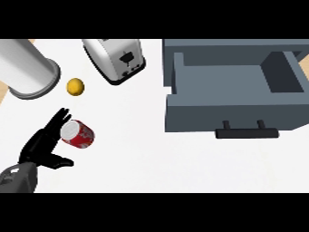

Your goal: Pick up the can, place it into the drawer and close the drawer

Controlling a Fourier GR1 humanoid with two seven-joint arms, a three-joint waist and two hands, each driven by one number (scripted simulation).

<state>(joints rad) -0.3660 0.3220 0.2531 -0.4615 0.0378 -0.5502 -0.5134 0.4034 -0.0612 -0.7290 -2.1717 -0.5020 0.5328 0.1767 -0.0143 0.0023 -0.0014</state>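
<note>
- While the can (79, 134) stands upright near the surface's (150, 158) left edge, the left robot hand (41, 144) sits right beside it, fingers long and nearly straight along the can's left side, thumb splayed out low; it has hold of nothing yet, as far as I can judge.
- For the step in hand, the pick-up, the fingers want to curl over the can's rounded body while the thumb comes in from the opposite side, so the grip crosses the barrel and not the ends (an upright can is apt to slide or tip if nudged from one flank only).
- Its silver top faces up; the red body is straight below it, so the long axis runs vertically.
- Well apart to the right, the grey drawer (237, 81) stands pulled open, its black handle (246, 132) toward the near edge, cavity bare and ready.
- Toward the far left corner stand a big metal cylinder (19, 68), a small yellow fruit (75, 86) and a toaster (117, 59), none in the way between can and drawer.
- No right robot hand shows.
</note>
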